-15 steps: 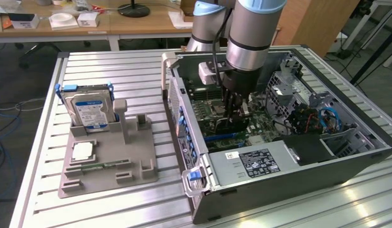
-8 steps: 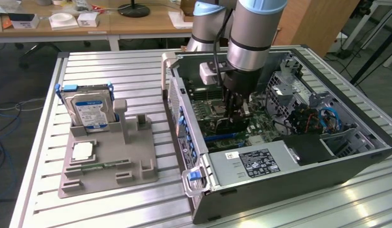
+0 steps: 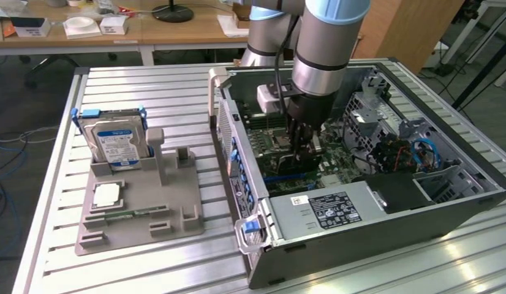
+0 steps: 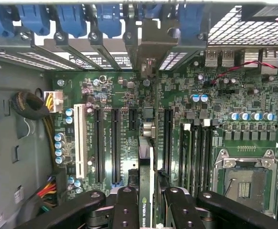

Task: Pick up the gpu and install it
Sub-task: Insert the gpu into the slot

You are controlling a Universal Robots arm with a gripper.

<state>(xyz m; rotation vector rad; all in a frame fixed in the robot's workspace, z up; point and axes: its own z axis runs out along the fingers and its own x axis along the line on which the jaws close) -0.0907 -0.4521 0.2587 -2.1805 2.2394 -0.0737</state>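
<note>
My gripper (image 3: 303,152) is down inside the open computer case (image 3: 449,211), just above the green motherboard (image 3: 341,160). In the wrist view the gpu (image 4: 146,167) shows edge-on as a thin dark card running between my black fingers (image 4: 125,210). The gripper (image 4: 148,202) is shut on it. Its silver end bracket (image 4: 148,45) reaches the row of blue-clipped rear slot openings. The card stands upright over the long black expansion slots (image 4: 115,143) of the motherboard (image 4: 234,90); whether it touches a slot is hidden.
A grey holder (image 3: 143,211) on the slatted table at the exterior view's left carries a hard drive (image 3: 116,141), a white square part (image 3: 108,195) and a narrow green memory stick (image 3: 130,214). Drive cages, cables and a labelled power supply (image 3: 331,208) crowd the case.
</note>
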